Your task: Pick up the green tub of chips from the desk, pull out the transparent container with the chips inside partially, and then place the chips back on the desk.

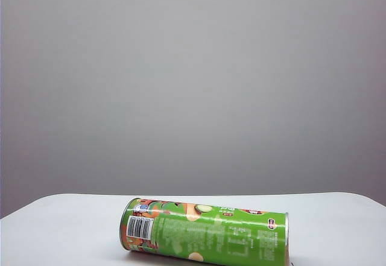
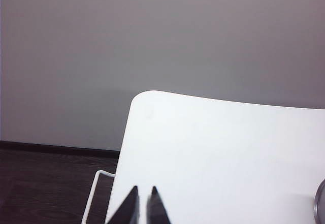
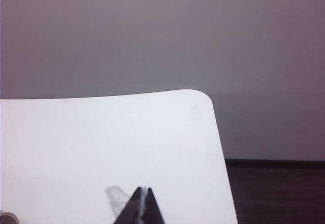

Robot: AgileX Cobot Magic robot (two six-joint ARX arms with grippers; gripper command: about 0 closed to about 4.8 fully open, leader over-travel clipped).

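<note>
The green tub of chips (image 1: 208, 233) lies on its side on the white desk (image 1: 60, 218), barcode label at its left end, silver rims at both ends. The transparent container and the chips themselves are hidden from view. Neither gripper appears in the exterior view. In the left wrist view my left gripper (image 2: 144, 189) hovers over the desk (image 2: 218, 148) near a rounded corner, its dark fingertips almost together with nothing between them. My right gripper (image 3: 143, 189) is shut and empty above the desk (image 3: 101, 142) near the opposite corner. Both are apart from the tub.
A plain grey wall stands behind the desk. Dark floor (image 2: 45, 183) lies beyond the desk's edges in both wrist views. A thin white wire frame (image 2: 94, 193) hangs beside the desk's edge. A dark curved rim (image 2: 320, 203) shows at the left wrist view's border.
</note>
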